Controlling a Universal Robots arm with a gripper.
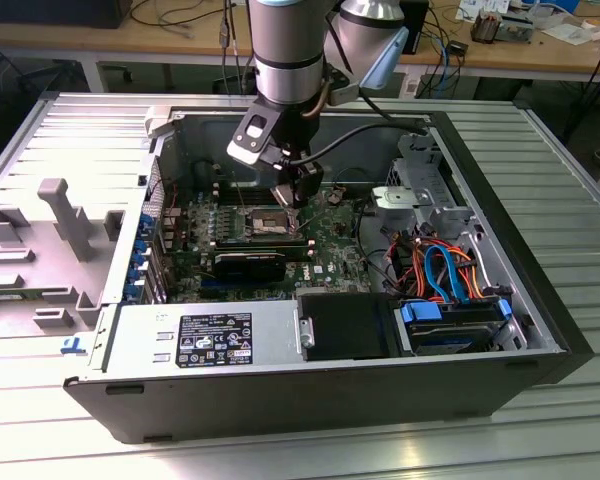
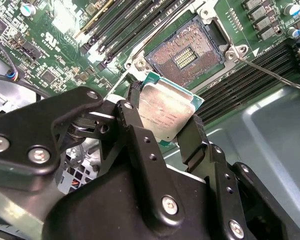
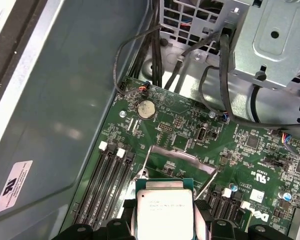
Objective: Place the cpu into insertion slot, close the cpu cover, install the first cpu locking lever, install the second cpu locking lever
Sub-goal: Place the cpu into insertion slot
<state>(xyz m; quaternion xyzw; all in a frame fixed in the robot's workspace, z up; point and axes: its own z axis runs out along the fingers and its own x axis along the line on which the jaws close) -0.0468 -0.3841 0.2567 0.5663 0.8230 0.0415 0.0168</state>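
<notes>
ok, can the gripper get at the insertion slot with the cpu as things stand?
Probably yes. The gripper holds the cpu close to the insertion slot, whose contacts lie bare; the cpu cover looks swung up and a locking lever lies off to the side. Nothing seems to block it.

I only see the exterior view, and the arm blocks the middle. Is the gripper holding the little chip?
Observer: Yes. In the second wrist view the gripper is shut on the cpu, gripping it by two opposite edges.
Operator: Is it in its hole now?
Observer: No. The insertion slot has no chip in it, and the cpu is held clear of it.
Operator: Is the lid shut?
Observer: No. In the first wrist view the cpu cover stands raised, just beyond the held cpu.
</notes>
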